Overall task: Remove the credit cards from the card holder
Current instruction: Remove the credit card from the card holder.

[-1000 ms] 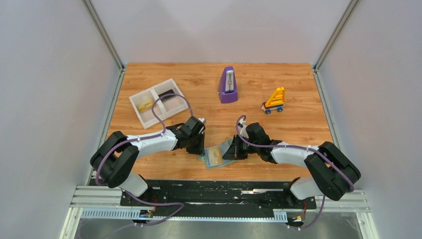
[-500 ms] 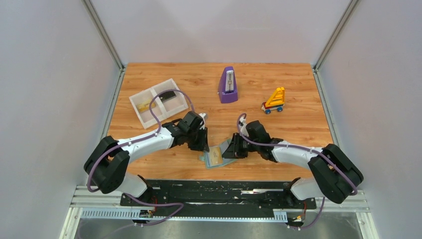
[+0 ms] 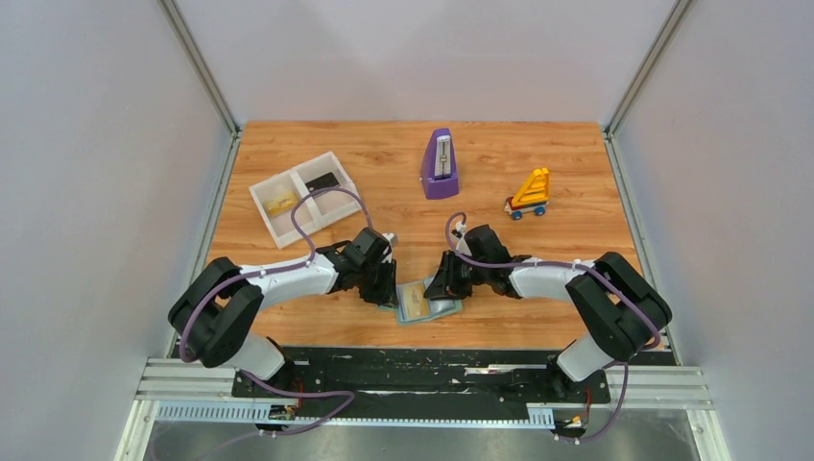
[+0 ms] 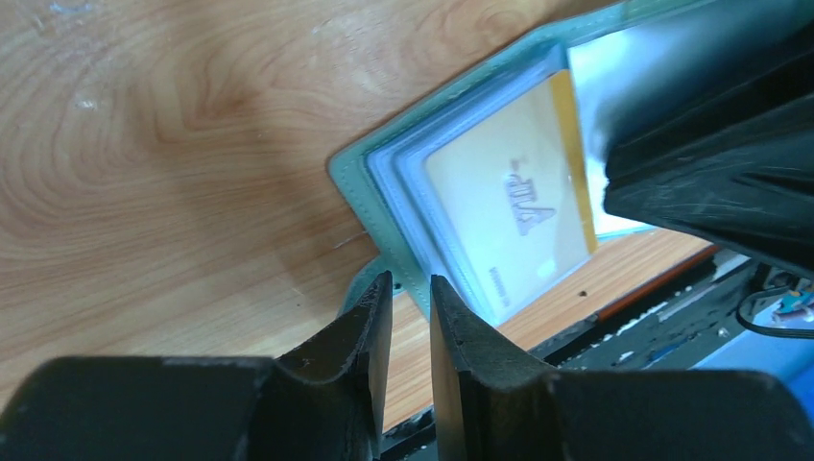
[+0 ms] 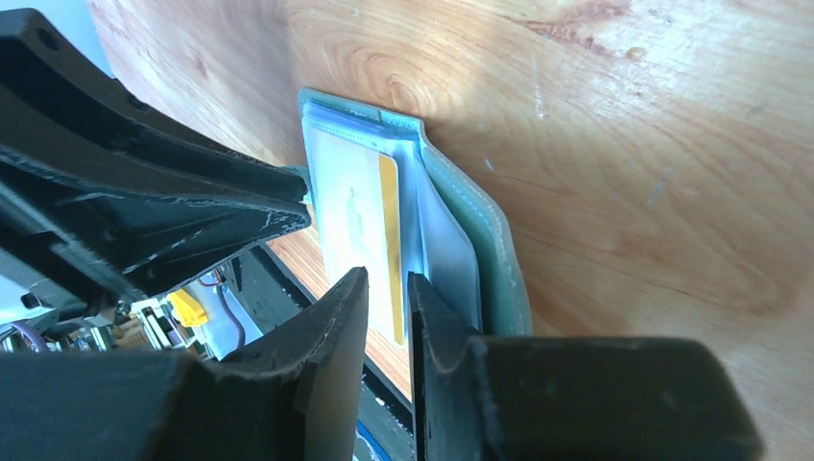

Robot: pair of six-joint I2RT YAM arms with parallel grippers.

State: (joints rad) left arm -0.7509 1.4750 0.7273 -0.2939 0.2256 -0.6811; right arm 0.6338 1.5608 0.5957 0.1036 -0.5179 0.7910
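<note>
centrally, nr the front edge of the wooden table point(image 3: 576, 154): card holder point(image 3: 444, 309), teal bifold, lay open & flat betw. the two grippers. inside it, under a clear sleeve point(image 4: 395, 182), sat a cream card w/ gold stripe point(image 4: 504, 206), not yet out.
left gripper point(image 4: 411, 280): at the holder's left corner, by the small strap tab point(image 4: 363, 280). jaws were a slit apart, bare wood showing in the slit, nothing pinched.
right gripper point(image 5: 387, 277): at the holder's right side, tips over the sleeve edge. jaws were a slit apart w/ the gold stripe visible betw. them; couldn't tell if the card was gripped or just lay below.
white tray point(image 3: 267, 217): 2 compartments, far left, well apart from the holder. yellowish card point(image 3: 281, 204) lay in the left compartment, dark card point(image 3: 324, 181) in the right one.
purple metronome point(image 3: 440, 165): stood upright at far centre.
yellow-orange toy on wheels point(image 3: 529, 195): sat to the metronome's right.
</note>
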